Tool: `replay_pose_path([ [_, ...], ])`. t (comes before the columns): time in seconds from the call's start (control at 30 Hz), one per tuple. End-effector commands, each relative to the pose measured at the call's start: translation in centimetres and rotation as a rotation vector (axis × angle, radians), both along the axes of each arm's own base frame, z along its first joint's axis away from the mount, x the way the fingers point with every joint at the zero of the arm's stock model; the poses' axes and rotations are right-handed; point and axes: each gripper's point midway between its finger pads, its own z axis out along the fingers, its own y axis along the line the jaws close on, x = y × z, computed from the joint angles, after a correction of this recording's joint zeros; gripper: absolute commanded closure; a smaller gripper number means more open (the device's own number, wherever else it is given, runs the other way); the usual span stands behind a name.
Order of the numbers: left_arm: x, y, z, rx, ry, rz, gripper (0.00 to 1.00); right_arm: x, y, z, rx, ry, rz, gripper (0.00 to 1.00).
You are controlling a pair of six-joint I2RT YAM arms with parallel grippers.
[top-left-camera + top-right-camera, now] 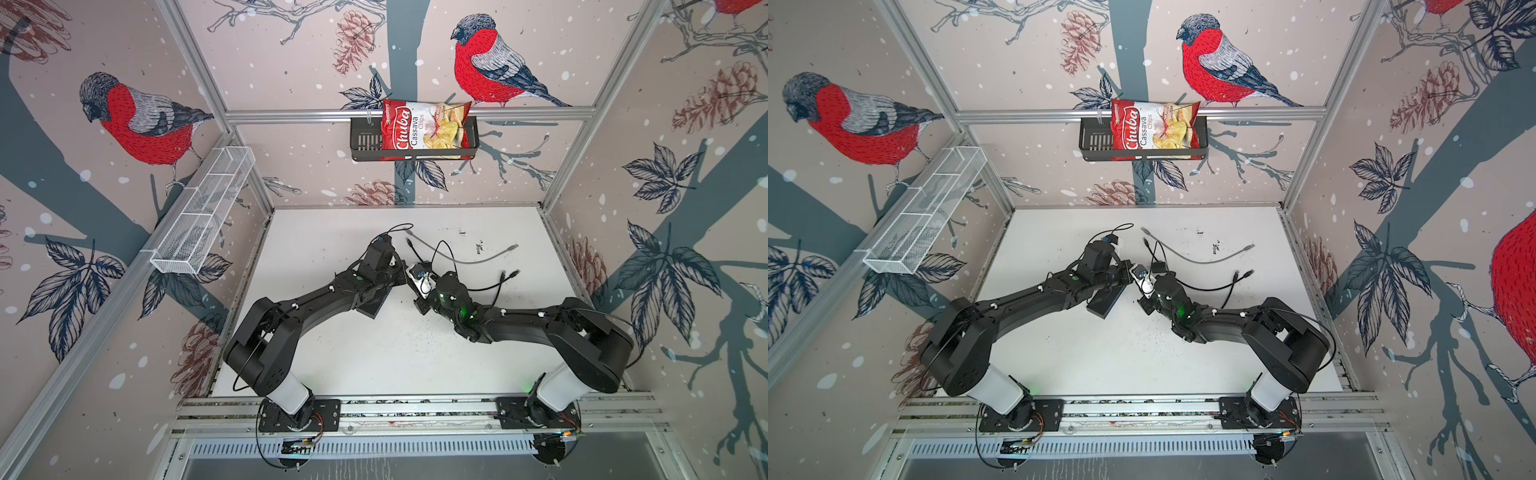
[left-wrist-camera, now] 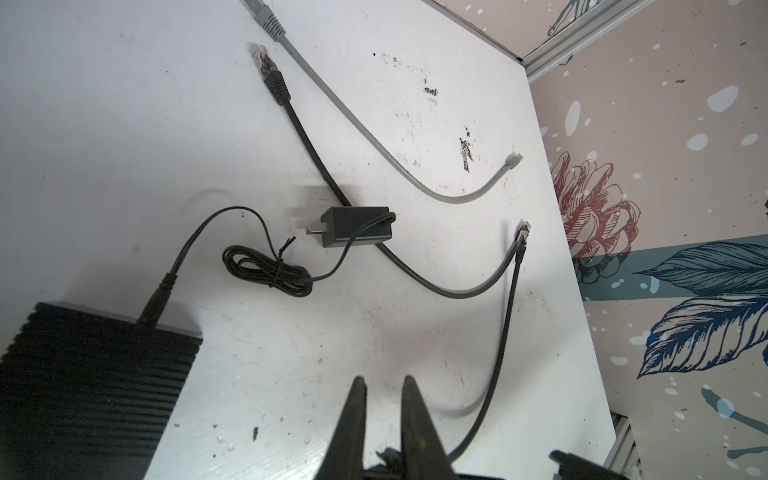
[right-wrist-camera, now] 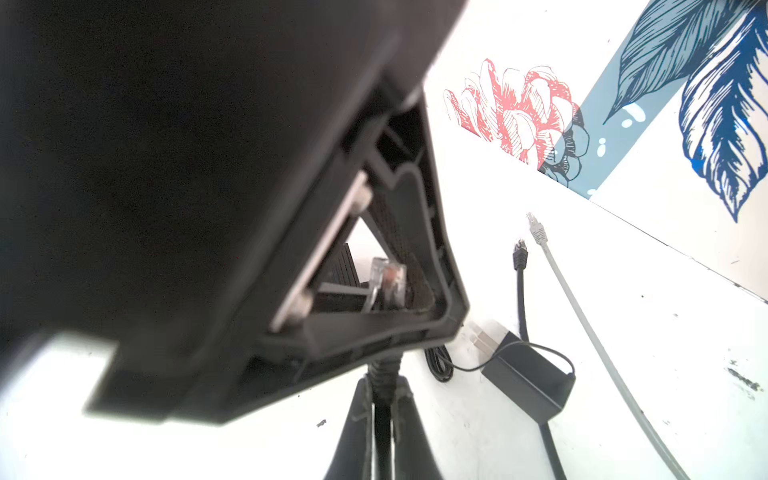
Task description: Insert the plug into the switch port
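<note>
- Two pincers crowd one spot above the bench (image 1: 415, 365). Your right pincer (image 3: 383, 386) is clamped on the black boot just behind the plug (image 3: 386, 278), and the left arm's dark housing (image 3: 187, 166) sits right in front of it. Push on from here and you will likely knock the two together.
- Your left pincer (image 2: 384, 386) has its fingers nearly together, with a thin gap and nothing between the tips. The switch (image 2: 83, 395) lies unheld on the bench beside it. I judge that an insertion push may slide it away rather than seat the plug.
- The port shows in no view. In the right wrist view the clear plug tip appears just beside the ribbed switch, but you cannot tell how the two line up. A blind push risks jamming the tip on the case edge or bending the clip.
- You grip the soft boot, not the plug's hard body. Under load the plug may tilt, or the boot may slip between the fingers.
- The held cable (image 2: 503, 353) trails across the bench near the adapter (image 2: 357, 226) and a spare black cable (image 2: 299, 124). Drag on it could pull the plug off line.
- The power lead (image 2: 195, 241) sits in the switch, so a sliding switch would tug on it.
</note>
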Motion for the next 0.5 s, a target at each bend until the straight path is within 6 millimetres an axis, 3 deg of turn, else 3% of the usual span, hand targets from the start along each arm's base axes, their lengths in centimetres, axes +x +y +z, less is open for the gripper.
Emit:
replay_pose_path([
  [0.0, -0.1, -0.1, 0.5, -0.003, -0.014, -0.009, 0.87, 0.1, 0.1, 0.6, 0.019, 0.001, 0.021, 0.96],
  [0.07, -0.1, 0.1, 0.5, 0.004, -0.022, -0.009, 0.84, 0.0, 0.1, 0.5, 0.019, 0.018, 0.046, 0.98],
  [0.27, 0.1, 1.2, 0.6, 0.032, -0.065, -0.003, 0.39, -1.0, -0.7, 0.4, 0.036, 0.131, 0.175, 1.00],
  [0.33, 0.3, 1.7, 0.9, 0.027, -0.085, -0.001, 0.32, -1.5, -1.1, 0.3, 0.036, 0.176, 0.234, 1.00],
  [0.47, 0.6, 1.7, 1.7, 0.027, -0.149, -0.051, 0.29, -2.6, -1.4, -0.4, -0.018, 0.251, 0.324, 1.00],
])
